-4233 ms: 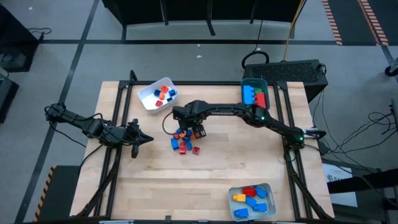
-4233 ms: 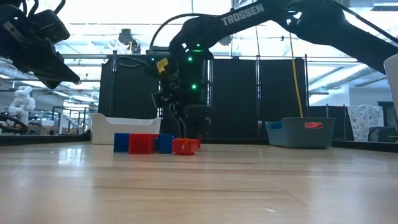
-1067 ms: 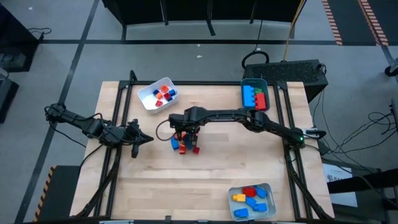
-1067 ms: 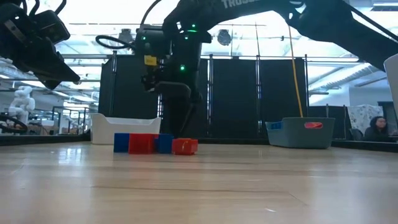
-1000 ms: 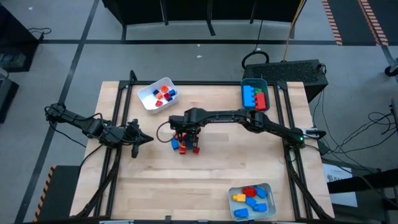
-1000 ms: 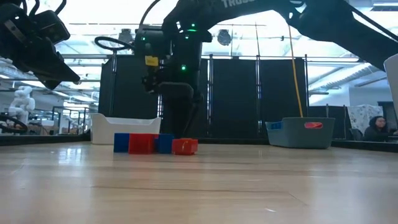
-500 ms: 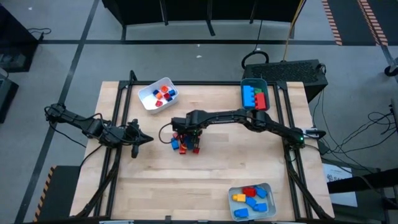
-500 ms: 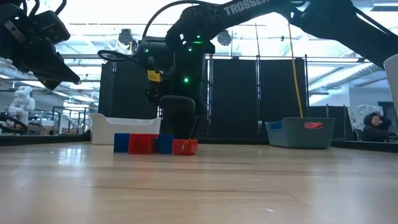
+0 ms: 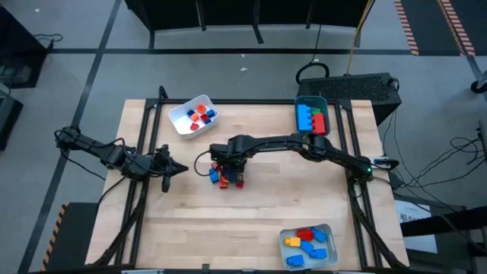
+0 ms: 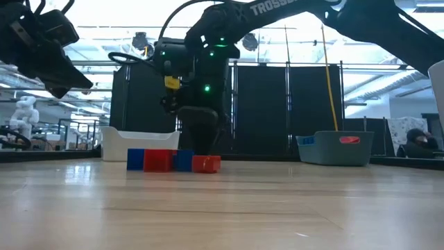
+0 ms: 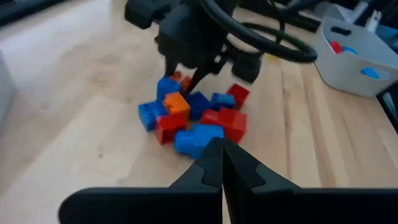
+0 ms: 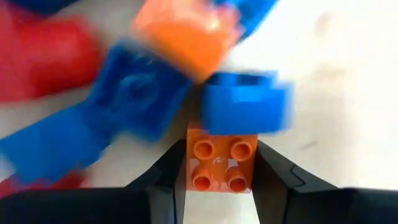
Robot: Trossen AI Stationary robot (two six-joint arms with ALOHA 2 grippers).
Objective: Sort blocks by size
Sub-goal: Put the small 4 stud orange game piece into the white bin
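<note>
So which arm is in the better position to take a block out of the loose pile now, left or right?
The right. The right gripper is down in the pile, its fingers on both sides of a small orange block. The left gripper is shut and waits beside the pile, near the table's left edge.

- Right arm: dark, slim jointed links; white "TROSSEN" lettering along one link in the low view; small green lights glowing at its joints
- Black cable looping beside its wrist; a yellow label there
- Left arm: dark, with loose black cabling; tapered black fingers
</note>
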